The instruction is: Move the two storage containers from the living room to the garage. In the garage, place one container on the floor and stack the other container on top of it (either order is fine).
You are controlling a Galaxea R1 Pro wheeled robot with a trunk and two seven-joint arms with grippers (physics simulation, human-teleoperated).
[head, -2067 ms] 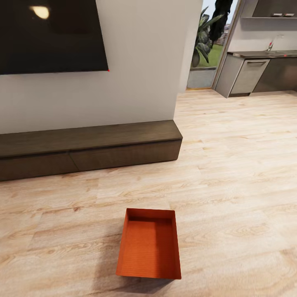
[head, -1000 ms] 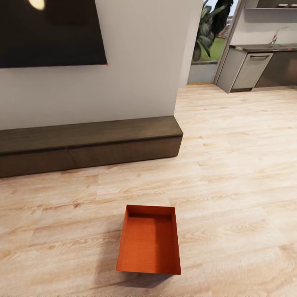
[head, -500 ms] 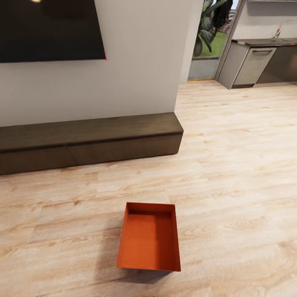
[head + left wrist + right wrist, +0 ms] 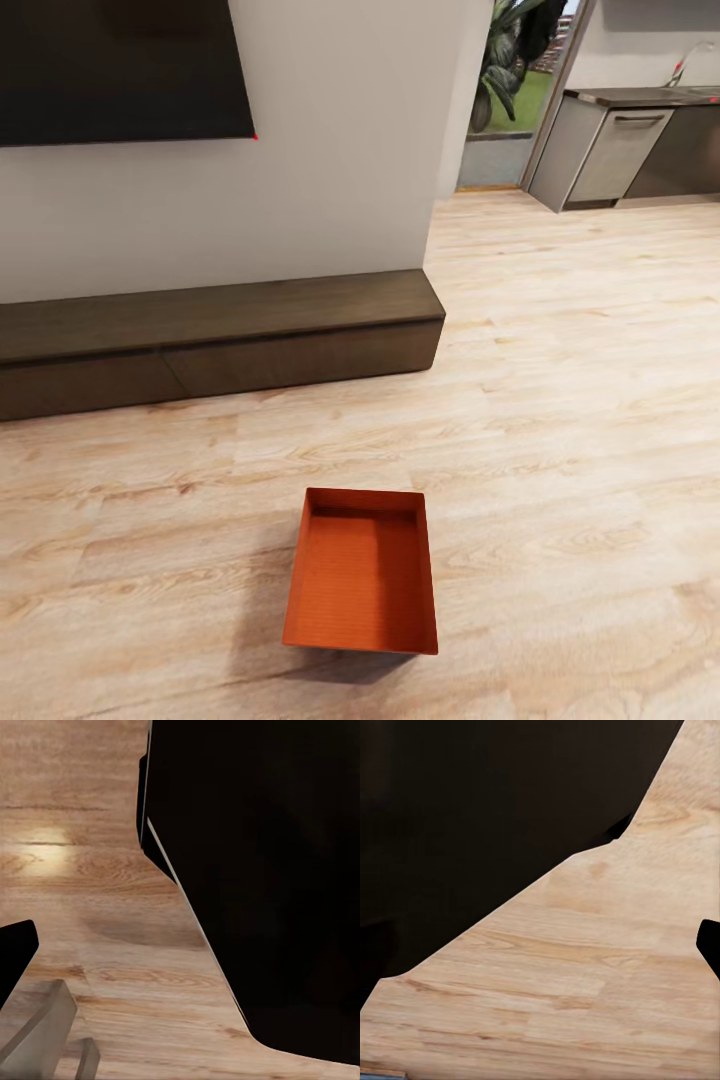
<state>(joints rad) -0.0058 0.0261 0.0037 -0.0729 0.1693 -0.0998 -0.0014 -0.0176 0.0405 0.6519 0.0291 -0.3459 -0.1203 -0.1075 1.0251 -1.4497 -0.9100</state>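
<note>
Two claws, neither plain enough to read. Of the left claw (image 4: pixel 45 1039), just grey slivers and a black tip low over the planks (image 4: pixel 90 870), beside a big dark bulk (image 4: pixel 285 870), likely the robot's own body; cannot tell whether apart or together. Of the right claw (image 4: pixel 709 949), just a black sliver at the frame's edge over the same planks, next to another dark bulk (image 4: pixel 472 817); cannot tell there either. Nothing seen held in either.

Further out, in the head view: bin (image 4: pixel 362 585) flat on the plank floor (image 4: pixel 580 400), open side up, empty, straight ahead and near, well short of the bench (image 4: pixel 220 340). Living room, then, not the garage.

Step in hand, by the look of it: closing in on the bin for a pickup. To do it well:
- Roll in square to the bin's near short wall and stop before the base nudges it.
- Bend the trunk low enough for both arms to reach floor level.
- Open both claws wide, then pinch the two long walls opposite each other, near their middles.
- Lift level, so the light, thin-walled plastic neither twists nor slips.

Counted: one bin out of the two needed; one bench; one TV (image 4: pixel 120 70) on the wall (image 4: pixel 340 150); one plant (image 4: pixel 505 60) by the doorway; one run of grey cabinets (image 4: pixel 600 150) beyond.
</note>
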